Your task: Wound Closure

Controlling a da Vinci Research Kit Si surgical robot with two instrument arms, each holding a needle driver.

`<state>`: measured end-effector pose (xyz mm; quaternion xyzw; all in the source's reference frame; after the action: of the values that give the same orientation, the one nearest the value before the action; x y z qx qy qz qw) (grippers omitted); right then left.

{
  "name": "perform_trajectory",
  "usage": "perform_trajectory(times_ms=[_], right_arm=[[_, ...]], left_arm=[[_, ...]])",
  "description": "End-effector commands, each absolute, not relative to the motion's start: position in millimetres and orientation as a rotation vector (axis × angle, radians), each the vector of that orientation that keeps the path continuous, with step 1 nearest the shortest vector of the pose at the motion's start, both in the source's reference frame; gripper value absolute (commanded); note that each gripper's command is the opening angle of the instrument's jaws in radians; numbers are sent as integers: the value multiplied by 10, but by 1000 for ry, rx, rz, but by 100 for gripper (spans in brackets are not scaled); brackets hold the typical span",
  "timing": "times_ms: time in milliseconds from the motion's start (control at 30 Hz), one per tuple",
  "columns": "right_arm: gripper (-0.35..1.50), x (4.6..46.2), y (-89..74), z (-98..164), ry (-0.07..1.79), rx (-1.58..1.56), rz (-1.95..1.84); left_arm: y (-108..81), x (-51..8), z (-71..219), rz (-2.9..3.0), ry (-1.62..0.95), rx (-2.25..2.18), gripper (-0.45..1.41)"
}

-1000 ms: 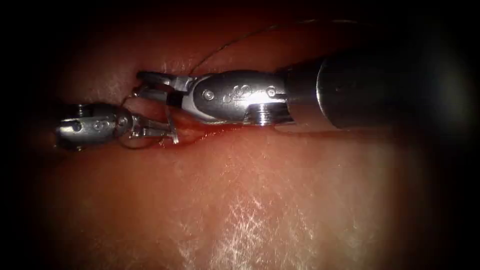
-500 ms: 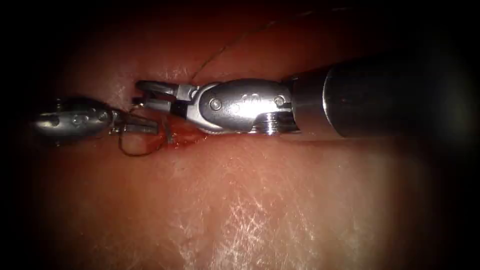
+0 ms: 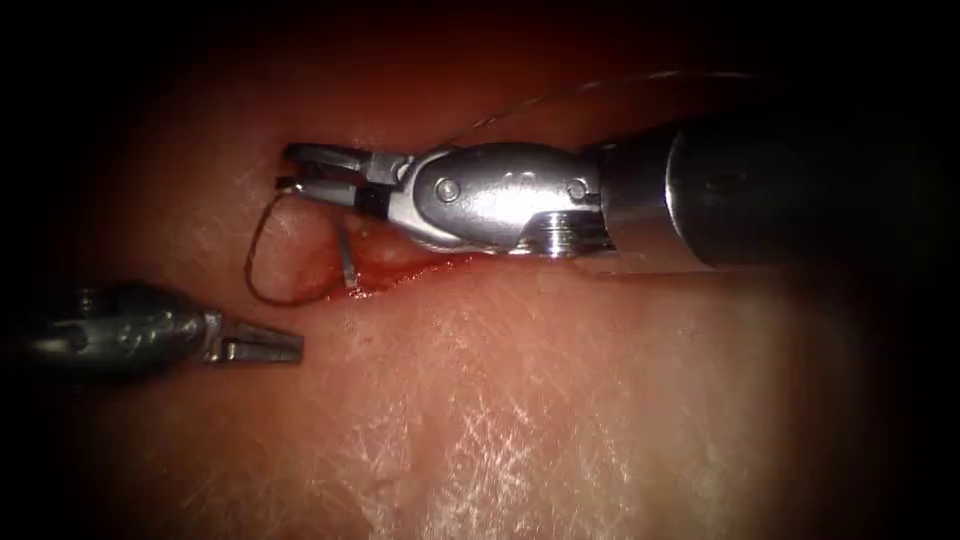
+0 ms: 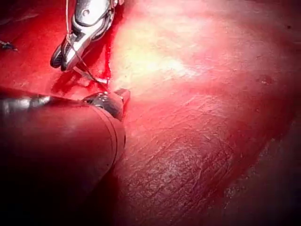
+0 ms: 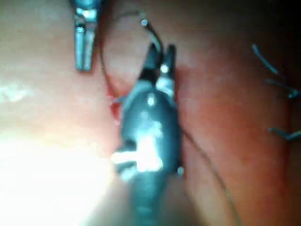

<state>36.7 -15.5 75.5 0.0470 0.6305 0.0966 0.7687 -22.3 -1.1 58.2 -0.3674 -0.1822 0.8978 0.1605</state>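
My right tool [image 3: 305,172] lies along the cut [image 3: 420,268] and reaches past its left end, jaws parted, the thread [image 3: 256,250] at the lower jaw's tip. From the jaw tips the thread loops down and back to the needle [image 3: 347,265]. The needle stands partly in the tissue at the cut's left end, a short bright stretch showing, and neither tool holds it. My left tool [image 3: 268,348] hovers to the left of and below the cut, jaws shut on nothing. The left wrist view shows the right tool [image 4: 63,54] with the thread across it. The right wrist view shows the right tool's jaws [image 5: 161,52] and the left tool [image 5: 84,44].
Red fluid [image 3: 395,272] pools along the cut under the right tool. A second strand of thread [image 3: 560,95] runs up and to the right from the right tool. Cut ends of thread [image 5: 277,70] stick out of the tissue beside the right tool.
My left tool has let go of the needle and drawn back left and down. The needle stays in the tissue. The thread loop has opened wider; the right tool has barely shifted.
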Motion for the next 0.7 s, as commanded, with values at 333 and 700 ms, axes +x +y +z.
perform_trajectory(times_ms=[333,700], right_arm=[[-35,379,-166,767,1364,147,216],[-35,383,-169,771,1357,186,278]], left_arm=[[-19,-248,583,2573,-522,-1065,-35],[-21,-255,586,2574,-516,-1064,-37]])
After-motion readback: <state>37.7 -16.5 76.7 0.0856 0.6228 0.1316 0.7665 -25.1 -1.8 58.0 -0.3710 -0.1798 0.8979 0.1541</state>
